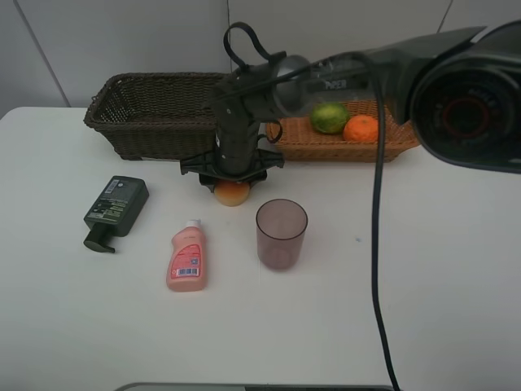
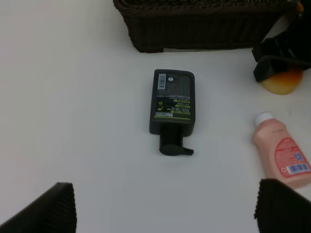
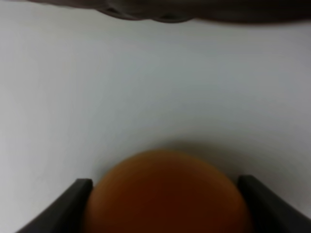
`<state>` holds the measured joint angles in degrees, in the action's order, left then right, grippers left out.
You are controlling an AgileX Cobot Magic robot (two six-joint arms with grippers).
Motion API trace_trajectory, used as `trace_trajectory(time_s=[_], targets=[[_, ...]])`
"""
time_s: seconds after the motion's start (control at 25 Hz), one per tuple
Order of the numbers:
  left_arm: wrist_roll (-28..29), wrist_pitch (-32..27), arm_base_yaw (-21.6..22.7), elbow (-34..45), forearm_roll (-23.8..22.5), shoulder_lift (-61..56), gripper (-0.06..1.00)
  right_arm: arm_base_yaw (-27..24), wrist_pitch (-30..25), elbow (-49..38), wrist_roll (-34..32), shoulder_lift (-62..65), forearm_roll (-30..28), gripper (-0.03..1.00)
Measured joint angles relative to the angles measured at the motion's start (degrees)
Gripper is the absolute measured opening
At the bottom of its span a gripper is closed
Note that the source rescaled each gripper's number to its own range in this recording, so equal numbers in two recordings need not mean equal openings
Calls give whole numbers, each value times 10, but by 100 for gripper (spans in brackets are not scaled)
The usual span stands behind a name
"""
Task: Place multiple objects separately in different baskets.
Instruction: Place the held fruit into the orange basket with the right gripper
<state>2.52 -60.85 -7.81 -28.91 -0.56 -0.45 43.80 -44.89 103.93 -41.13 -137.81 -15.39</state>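
Item: red-yellow peach-like fruit (image 1: 232,195), centre frame on the worktop (image 1: 423,285). The right gripper (image 1: 232,181) is closed on its flanks from above, probably to carry it to the tan basket (image 1: 326,151), upper right, which holds the lime (image 1: 329,117) and orange (image 1: 361,128). The left gripper (image 2: 165,208), wide and holding nothing, hangs out of frame, facing the pump bottle (image 2: 172,102) and the dark brown basket (image 1: 138,122).

Lime (image 1: 329,117), orange (image 1: 361,128) in tan basket (image 1: 326,148); peach (image 1: 232,195), pump bottle (image 1: 116,206), pink bottle (image 1: 187,259), upright tumbler (image 1: 281,235) on table (image 1: 431,277).
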Motion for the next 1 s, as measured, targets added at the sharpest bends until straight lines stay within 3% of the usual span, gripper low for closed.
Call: trace_trajectory(time_s=[0.32, 0.8, 1.0], targets=[[0, 0, 0, 0, 0, 0, 84, 0, -27, 0, 3, 32, 11, 62], [0, 0, 0, 0, 0, 0, 84, -31, -123, 0, 145, 143, 18, 62], [0, 0, 0, 0, 0, 0, 84, -69, -137, 0, 163, 173, 20, 62]])
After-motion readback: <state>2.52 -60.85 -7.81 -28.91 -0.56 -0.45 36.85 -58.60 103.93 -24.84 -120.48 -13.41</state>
